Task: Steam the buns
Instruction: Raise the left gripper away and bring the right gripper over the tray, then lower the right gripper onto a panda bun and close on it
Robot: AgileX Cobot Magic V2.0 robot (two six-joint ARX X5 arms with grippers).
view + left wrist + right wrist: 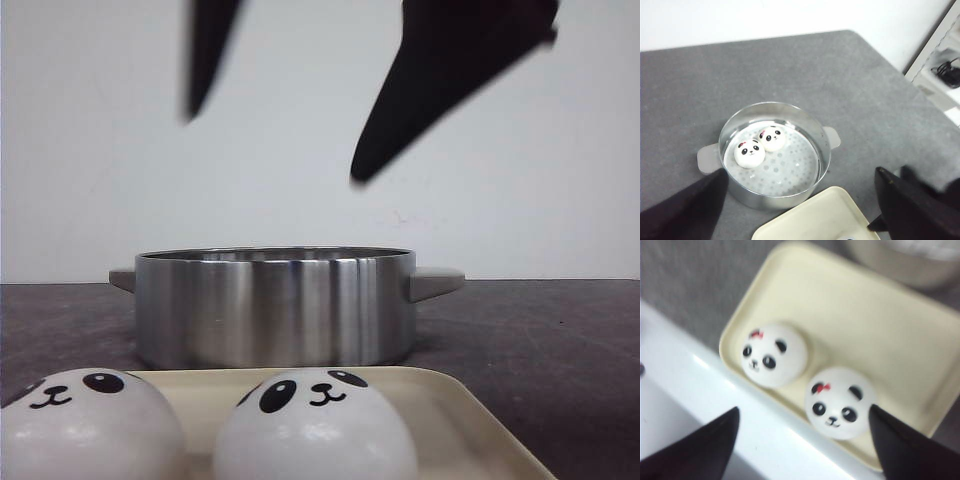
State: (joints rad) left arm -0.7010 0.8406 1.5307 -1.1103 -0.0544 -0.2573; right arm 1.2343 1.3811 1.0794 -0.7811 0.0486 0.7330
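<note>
Two panda buns [749, 153] [772, 138] lie side by side in the steel steamer pot [770, 200]. Two more buns [774, 361] [840, 402] sit on the cream tray [865, 320], in front of the pot [275, 310]; they also show in the front view [85, 425] [315, 430]. My right gripper [803, 408] is open wide and empty, above the tray's near edge, one fingertip beside a bun. My left gripper [801, 170] is open and empty, high over the tray [815, 220] and the pot's near side. Two blurred black fingers [430, 90] hang at the top of the front view.
The pot and tray [470, 410] stand on a dark grey table [855, 85] before a white wall. A white ledge [690, 390] runs along the tray's near edge. A white shelf with a black cable [947, 75] stands beyond the table's right side.
</note>
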